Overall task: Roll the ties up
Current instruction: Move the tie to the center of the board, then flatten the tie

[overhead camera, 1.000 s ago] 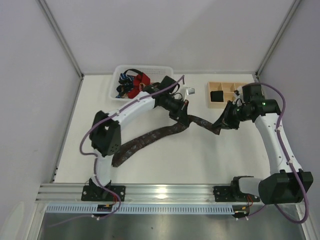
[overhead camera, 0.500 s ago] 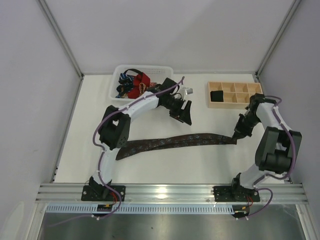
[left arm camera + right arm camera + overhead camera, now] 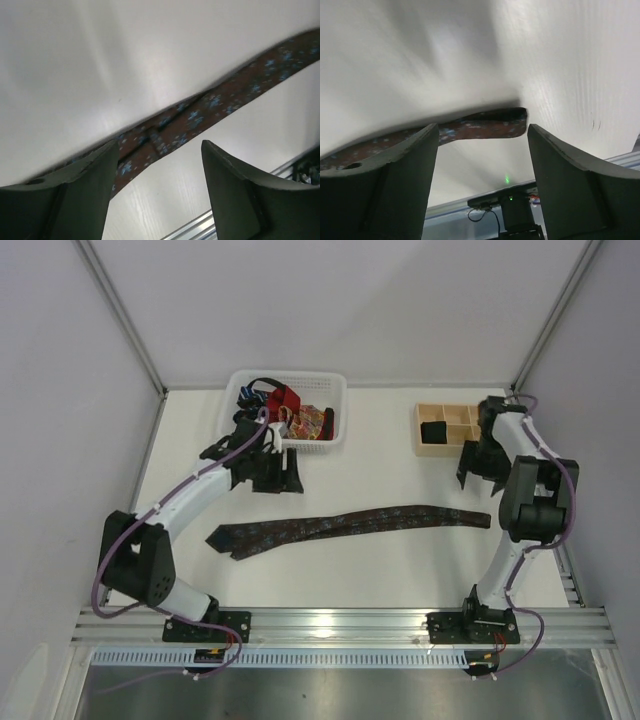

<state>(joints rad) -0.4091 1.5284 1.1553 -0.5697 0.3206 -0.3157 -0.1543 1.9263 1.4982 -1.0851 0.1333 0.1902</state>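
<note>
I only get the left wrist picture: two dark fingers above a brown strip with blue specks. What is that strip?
Observer: A long dark brown patterned necktie, lying stretched out flat across the white table.
Operator: Is the other arm holding it?
Observer: No. The right fingers are open and off the tie, near its narrow end.

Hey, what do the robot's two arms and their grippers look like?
The left arm and right arm have white tubular links joined by chunky black joints. A purple cable runs along each. The left gripper and right gripper are black, with broad dark fingers tapering to blunt tips.
</note>
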